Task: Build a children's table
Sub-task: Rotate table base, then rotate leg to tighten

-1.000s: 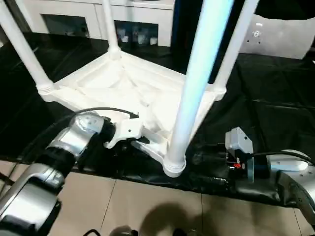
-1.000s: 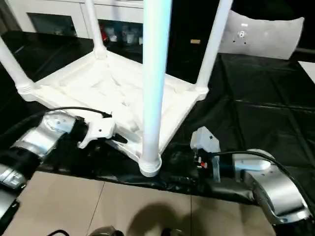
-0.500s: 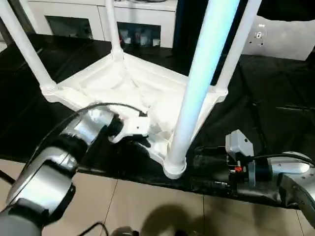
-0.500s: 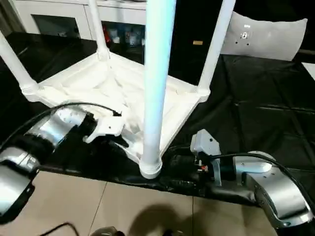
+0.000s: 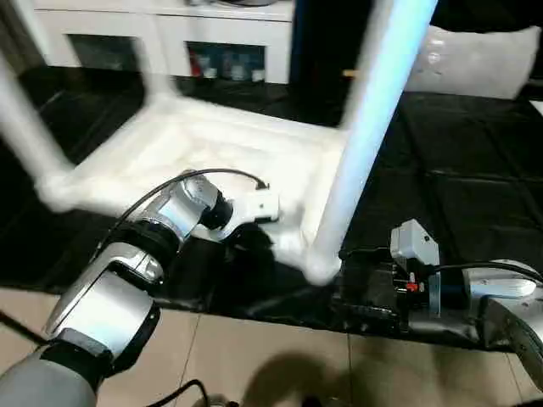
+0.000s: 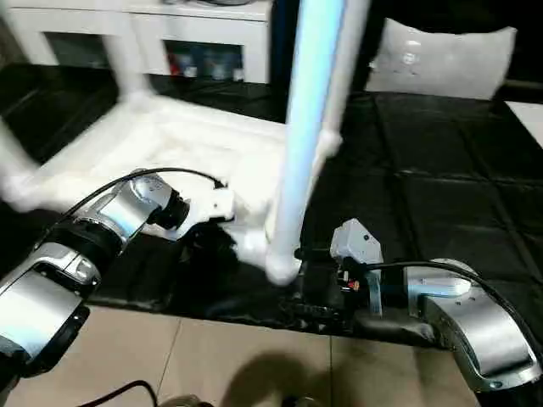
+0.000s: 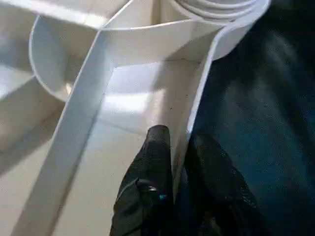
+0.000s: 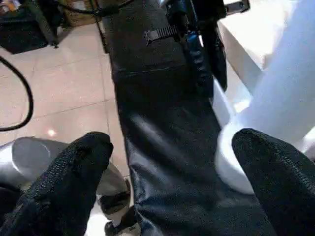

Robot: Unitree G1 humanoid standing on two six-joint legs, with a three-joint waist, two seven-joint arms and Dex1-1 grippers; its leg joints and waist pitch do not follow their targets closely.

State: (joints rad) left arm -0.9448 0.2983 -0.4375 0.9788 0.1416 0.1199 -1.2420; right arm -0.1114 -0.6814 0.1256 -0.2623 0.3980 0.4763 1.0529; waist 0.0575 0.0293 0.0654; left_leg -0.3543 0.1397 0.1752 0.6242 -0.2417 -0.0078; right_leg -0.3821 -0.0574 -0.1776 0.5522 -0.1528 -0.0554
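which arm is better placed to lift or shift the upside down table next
Left. The left gripper pinches the table's rim near a corner; the right gripper is open, holding nothing.

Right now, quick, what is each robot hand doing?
Left end effector: closed on the thin side rim of the upside-down white plastic table.
Right end effector: open, holding nothing, beside the nearest round white table leg.

White cabinet (image 5: 170, 42) behind black sheet (image 5: 458, 170).
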